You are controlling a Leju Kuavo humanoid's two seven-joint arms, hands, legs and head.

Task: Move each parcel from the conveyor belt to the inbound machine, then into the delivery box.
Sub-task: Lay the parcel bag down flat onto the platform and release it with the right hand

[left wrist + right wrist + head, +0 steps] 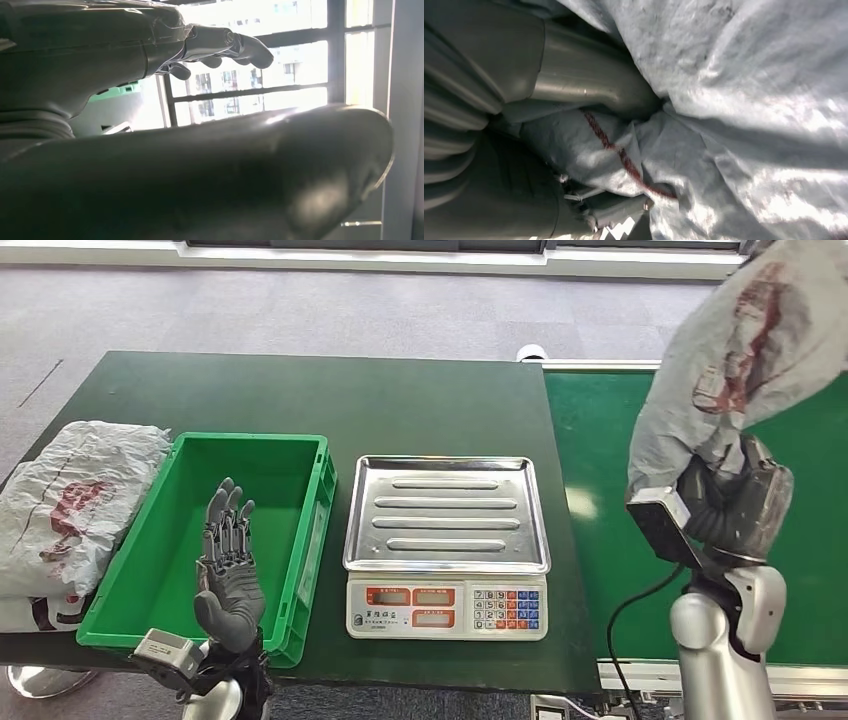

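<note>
My right hand (735, 500) grips a grey plastic parcel (745, 350) with red print, held up high over the green conveyor belt (600, 500) at the right. Close up, the crumpled parcel (734, 100) is bunched against my right hand (524, 100). A silver weighing scale (447, 540) with a bare steel pan stands on the dark table between the belt and a green box (180, 540). My left hand (228, 565) is raised over the near side of the green box, fingers apart and upright, holding nothing. The left hand (220, 45) also appears against bright windows.
Two grey parcels with red print (70, 510) lie piled at the table's left edge beside the green box. The dark table (330, 390) reaches back to grey carpet. A black cable hangs by my right arm.
</note>
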